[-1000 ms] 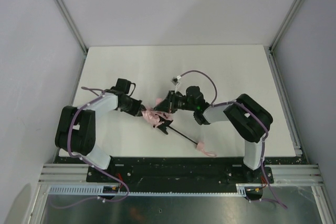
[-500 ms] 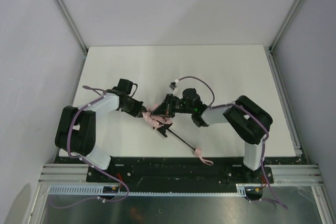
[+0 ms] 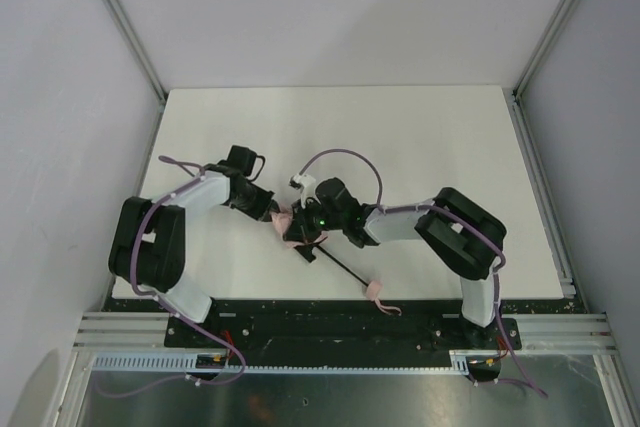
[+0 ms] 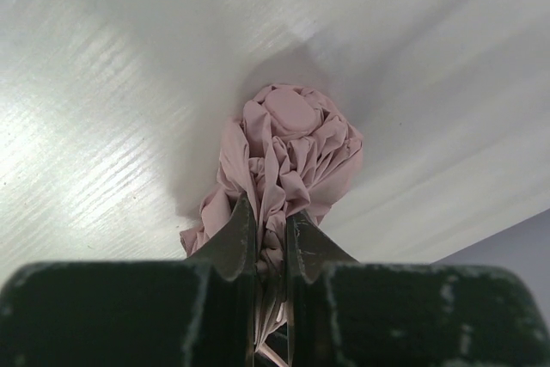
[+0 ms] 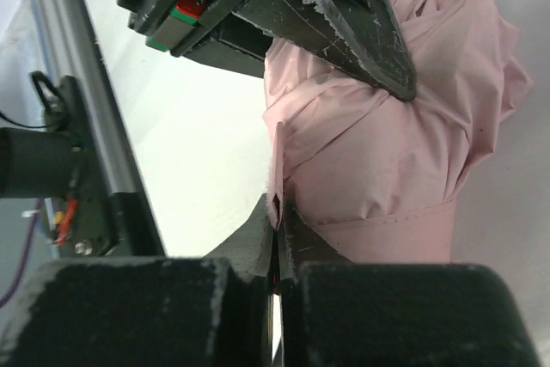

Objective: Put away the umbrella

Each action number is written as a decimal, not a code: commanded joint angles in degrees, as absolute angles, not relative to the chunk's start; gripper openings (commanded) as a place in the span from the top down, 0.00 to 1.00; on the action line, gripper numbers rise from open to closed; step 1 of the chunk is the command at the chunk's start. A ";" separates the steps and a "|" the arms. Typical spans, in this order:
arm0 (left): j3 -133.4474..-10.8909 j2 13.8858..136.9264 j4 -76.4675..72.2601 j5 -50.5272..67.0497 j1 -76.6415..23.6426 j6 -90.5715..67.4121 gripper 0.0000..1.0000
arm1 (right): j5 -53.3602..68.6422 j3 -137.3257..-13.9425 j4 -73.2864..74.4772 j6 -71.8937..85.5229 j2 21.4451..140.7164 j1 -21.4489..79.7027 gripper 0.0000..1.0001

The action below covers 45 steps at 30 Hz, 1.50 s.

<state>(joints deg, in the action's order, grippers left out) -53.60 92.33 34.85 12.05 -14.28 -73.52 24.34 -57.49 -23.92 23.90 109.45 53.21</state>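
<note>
Clamped in the left claw (image 4: 268, 214) and right claw (image 5: 276, 212), the umbrella (image 4: 292, 139) fabric between them risked being torn by opposed pulls.

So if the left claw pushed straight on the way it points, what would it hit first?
The left gripper is pinching the pale pink crumpled fabric umbrella, so that bundle comes first; likely the white table behind it, though depth is unclear.
</note>
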 commanded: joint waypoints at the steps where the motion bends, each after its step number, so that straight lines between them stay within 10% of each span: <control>1: -55.21 94.30 36.12 2.68 -13.46 -74.72 1.00 | 12.51 -56.93 -18.30 16.64 116.39 52.67 1.00; 9: -57.39 95.03 35.96 5.32 -13.36 -73.52 0.98 | 23.73 -51.35 -28.63 28.87 122.44 42.21 1.00; 15: -61.05 94.97 35.18 5.32 -12.92 -69.16 0.34 | 37.01 -49.90 -38.30 43.06 130.31 36.53 1.00; 20: -62.69 91.60 31.27 7.08 -10.61 -62.98 0.04 | 42.91 -50.24 -43.49 53.25 133.10 32.50 1.00; 34: -43.42 72.01 -8.60 19.41 -13.64 -31.29 0.13 | 49.49 -56.07 -39.12 59.39 133.75 27.47 1.00; 39: -47.28 71.91 -4.24 12.64 -23.31 -4.26 0.01 | 51.31 -59.69 -32.56 55.13 134.46 26.11 1.00; 45: -46.90 73.14 1.95 16.09 -28.78 31.37 0.11 | 51.58 -61.76 -26.80 50.77 133.67 24.69 1.00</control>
<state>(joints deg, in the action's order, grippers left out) -47.03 72.82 -0.10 15.44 -27.33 1.98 57.65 -63.05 -44.31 57.12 129.14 26.92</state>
